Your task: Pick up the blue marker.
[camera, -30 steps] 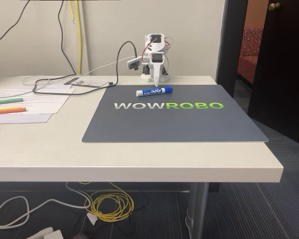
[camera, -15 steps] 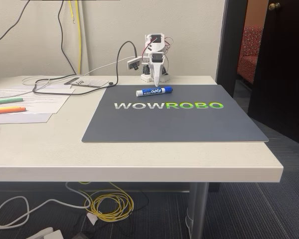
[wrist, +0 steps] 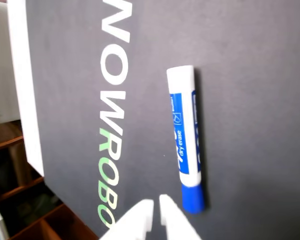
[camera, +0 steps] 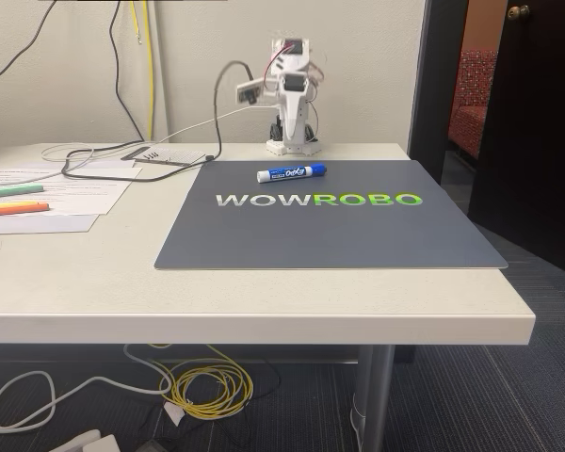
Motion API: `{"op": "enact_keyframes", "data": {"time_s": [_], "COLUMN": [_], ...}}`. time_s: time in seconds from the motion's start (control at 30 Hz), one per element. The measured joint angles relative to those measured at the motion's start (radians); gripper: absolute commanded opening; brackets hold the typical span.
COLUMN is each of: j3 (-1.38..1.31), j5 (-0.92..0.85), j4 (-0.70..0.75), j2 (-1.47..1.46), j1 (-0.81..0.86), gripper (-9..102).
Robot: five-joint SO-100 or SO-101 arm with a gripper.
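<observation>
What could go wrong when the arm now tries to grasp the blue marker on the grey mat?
1. In the wrist view the gripper has its fingertips nearly together and beside the capped end of the blue marker, so it might push the marker aside.
2. The marker is round and lies flat on the smooth mat; it may roll when touched.

table (camera: 264, 301) | grey mat (camera: 330, 231), papers (camera: 66, 188), cables (camera: 104, 160)

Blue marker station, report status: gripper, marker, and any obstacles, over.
Gripper nearly shut, empty, above the mat. Blue marker flat on mat, untouched, just ahead of the fingertips. Nothing between them.
</observation>
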Motion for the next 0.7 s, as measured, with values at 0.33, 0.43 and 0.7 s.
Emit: {"op": "enact_keyframes", "data": {"time_s": [0.33, 0.43, 0.7], "j3": [-0.327, -0.333, -0.341], "j5": [-0.080, -0.106, -0.147], "j4": [0.054, 0.003, -0.115], "j2": [-0.457, -0.532, -0.782], "j1": [0.052, 0.058, 0.063], "gripper": [0, 0, 0]}}
